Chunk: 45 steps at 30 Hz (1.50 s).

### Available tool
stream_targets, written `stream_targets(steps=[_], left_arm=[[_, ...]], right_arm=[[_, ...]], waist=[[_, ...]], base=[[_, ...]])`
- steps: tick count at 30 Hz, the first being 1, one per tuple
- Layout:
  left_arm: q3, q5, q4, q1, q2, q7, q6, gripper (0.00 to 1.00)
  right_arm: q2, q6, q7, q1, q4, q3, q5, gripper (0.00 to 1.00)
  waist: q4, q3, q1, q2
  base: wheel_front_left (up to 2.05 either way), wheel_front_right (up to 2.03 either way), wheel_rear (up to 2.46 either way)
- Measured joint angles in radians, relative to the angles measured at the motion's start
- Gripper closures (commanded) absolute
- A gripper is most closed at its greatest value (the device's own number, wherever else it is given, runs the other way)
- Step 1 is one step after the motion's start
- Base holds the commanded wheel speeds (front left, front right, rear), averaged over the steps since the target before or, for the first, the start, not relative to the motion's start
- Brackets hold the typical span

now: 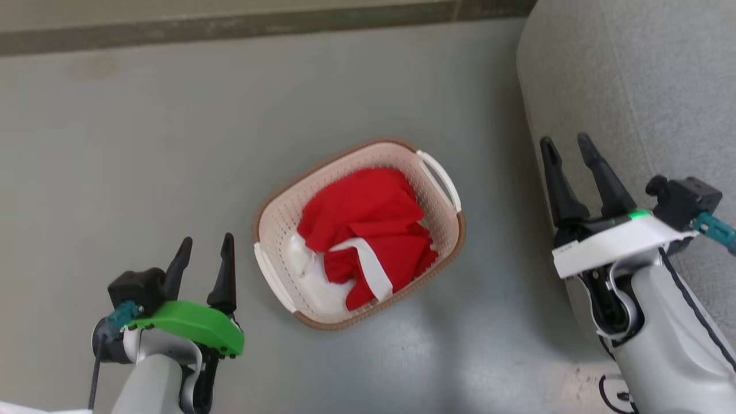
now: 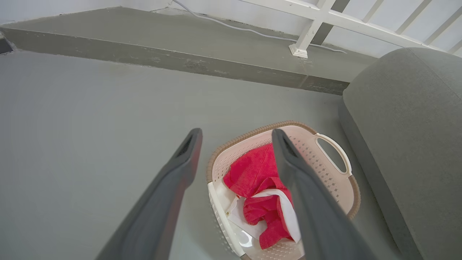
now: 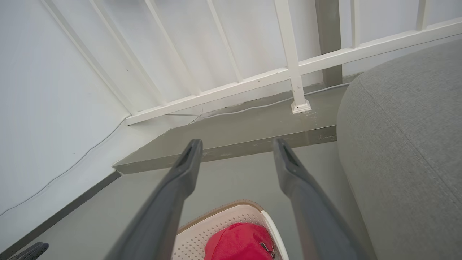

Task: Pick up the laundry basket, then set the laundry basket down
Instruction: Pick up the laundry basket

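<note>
Laundry basket lies diagonally on the floor, handles at ends.

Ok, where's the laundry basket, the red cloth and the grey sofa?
laundry basket (image 1: 287, 215): head view, on its cream perforated inner wall.
red cloth (image 1: 368, 213): head view, on the middle of the cloth, inside the basket.
grey sofa (image 1: 632, 86): head view, on its rounded fabric side.

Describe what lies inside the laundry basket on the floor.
Inside the laundry basket lies crumpled red cloth with a white band, over something white. The cloth covers most of the bottom.
</note>
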Motion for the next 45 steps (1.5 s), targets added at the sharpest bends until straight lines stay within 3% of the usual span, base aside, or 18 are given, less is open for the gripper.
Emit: stream_targets(steps=[9, 31, 45], left_arm=[[-0.008, -0.116, 0.123, -0.096, -0.001, 0.033, -0.001, 0.0], [-0.01, -0.26, 0.402, -0.326, -0.009, 0.179, -0.004, 0.0], [0.035, -0.324, 0.552, -0.454, -0.012, 0.267, 0.028, 0.0]], right_arm=[[0.001, 0.0, 0.0, -0.06, -0.013, 0.017, 0.0, 0.0], [0.009, 0.0, 0.0, -0.181, -0.038, 0.04, 0.014, 0.0], [0.022, 0.0, 0.0, -0.22, -0.04, 0.059, 0.02, 0.0]], waist=[[-0.019, 0.096, 0.0, 0.0], [-0.07, 0.319, 0.0, 0.0], [-0.109, 0.428, 0.0, 0.0]], base=[[0.0, 0.0, 0.0], [0.0, 0.0, 0.0], [0.0, 0.0, 0.0]])
